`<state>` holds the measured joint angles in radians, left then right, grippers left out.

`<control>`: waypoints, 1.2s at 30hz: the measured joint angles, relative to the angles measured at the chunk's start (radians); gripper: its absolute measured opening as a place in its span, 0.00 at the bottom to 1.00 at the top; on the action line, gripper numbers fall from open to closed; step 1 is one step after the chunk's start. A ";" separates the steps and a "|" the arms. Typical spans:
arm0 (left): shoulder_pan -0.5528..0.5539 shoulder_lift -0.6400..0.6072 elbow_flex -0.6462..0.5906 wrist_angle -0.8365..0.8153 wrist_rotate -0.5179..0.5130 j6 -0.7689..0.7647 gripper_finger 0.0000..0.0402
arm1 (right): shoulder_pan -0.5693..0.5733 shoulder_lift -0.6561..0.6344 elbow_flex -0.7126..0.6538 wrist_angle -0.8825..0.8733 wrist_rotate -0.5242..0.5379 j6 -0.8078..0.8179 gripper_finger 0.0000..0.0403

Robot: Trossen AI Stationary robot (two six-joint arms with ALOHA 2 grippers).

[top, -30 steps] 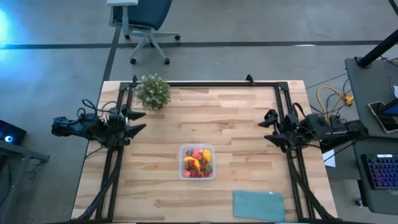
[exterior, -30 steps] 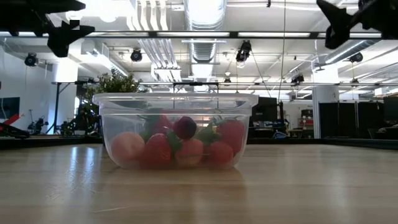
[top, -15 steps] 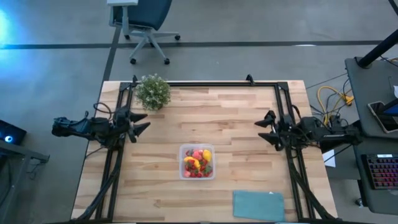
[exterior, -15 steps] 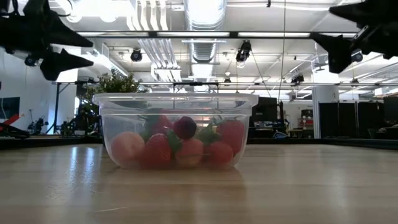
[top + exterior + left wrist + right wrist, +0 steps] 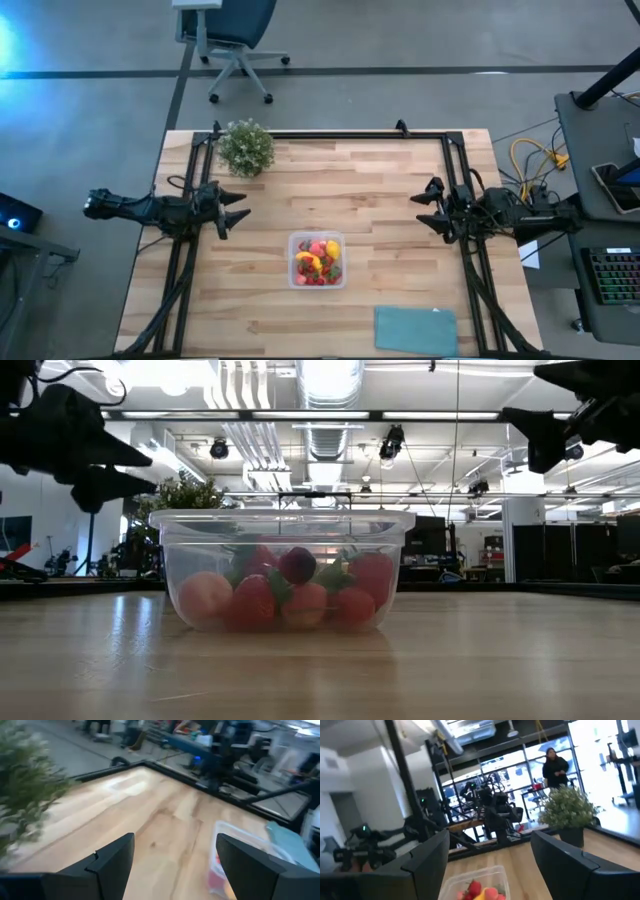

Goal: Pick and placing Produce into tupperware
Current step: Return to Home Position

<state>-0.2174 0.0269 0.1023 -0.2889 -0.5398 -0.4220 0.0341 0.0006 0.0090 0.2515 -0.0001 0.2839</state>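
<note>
Fingers spread apart on left gripper [image 5: 240,206] and right gripper [image 5: 420,210], both empty, above opposite table [image 5: 350,180] sides. Produce [image 5: 318,262] sits inside tupperware [image 5: 292,272], between them.

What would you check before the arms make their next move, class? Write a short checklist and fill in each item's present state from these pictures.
1. All produce inside the tupperware: ok, none shows loose on the table.
2. Tupperware upright, flat on the table: ok.
3. Left gripper open and empty: ok.
4. Right gripper open and empty: ok.
5. Both grippers raised, at the table's sides, clear of the tupperware: ok.
6. Potted plant apart from the left gripper: ok in the high view.
</note>
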 joint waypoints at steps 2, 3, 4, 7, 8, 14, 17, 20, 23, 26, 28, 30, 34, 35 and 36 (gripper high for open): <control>0.000 0.002 -0.007 0.039 0.022 0.070 0.67 | 0.000 0.000 0.000 -0.001 -0.019 -0.041 0.68; 0.000 0.002 -0.009 0.052 0.030 0.104 0.67 | 0.000 0.000 0.000 -0.003 -0.036 -0.061 0.68; 0.000 -0.001 -0.011 0.062 0.031 0.133 0.67 | 0.000 0.000 0.000 -0.005 -0.055 -0.081 0.68; 0.002 -0.001 -0.011 0.066 0.035 0.173 0.67 | 0.000 0.000 0.000 -0.013 -0.099 -0.124 0.67; 0.002 -0.001 -0.012 0.069 0.041 0.175 0.67 | 0.000 0.001 0.000 -0.012 -0.117 -0.136 0.67; 0.001 0.000 -0.032 0.146 0.260 0.236 0.67 | -0.001 0.000 0.002 -0.061 -0.199 -0.150 0.68; 0.002 0.012 -0.037 0.162 0.262 0.253 0.67 | -0.008 0.002 0.002 -0.082 -0.176 -0.127 0.68; 0.002 0.010 -0.038 0.165 0.262 0.228 0.67 | -0.009 0.000 0.002 -0.063 -0.179 -0.124 0.67; 0.002 0.010 -0.038 0.165 0.244 0.198 0.67 | -0.009 0.001 0.002 -0.058 -0.182 -0.125 0.67; 0.002 0.015 -0.038 0.166 0.237 0.194 0.67 | -0.009 0.001 0.002 -0.070 -0.182 -0.142 0.67; 0.002 0.014 -0.040 0.175 0.234 0.193 0.67 | -0.009 0.001 0.002 -0.082 -0.182 -0.148 0.68; 0.002 0.015 -0.039 0.177 0.234 0.193 0.67 | -0.009 0.002 0.002 -0.088 -0.181 -0.155 0.68; 0.002 0.016 -0.044 0.202 0.232 0.193 0.67 | -0.009 0.005 0.002 -0.088 -0.107 -0.162 0.67; 0.002 0.016 -0.044 0.204 0.232 0.193 0.67 | -0.009 0.008 0.002 -0.088 -0.086 -0.160 0.67; 0.002 0.016 -0.044 0.204 0.232 0.193 0.67 | -0.009 0.010 0.002 -0.089 -0.071 -0.154 0.67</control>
<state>-0.2153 0.0433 0.0578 -0.0849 -0.3077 -0.2287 0.0254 0.0101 0.0105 0.1627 -0.0711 0.1304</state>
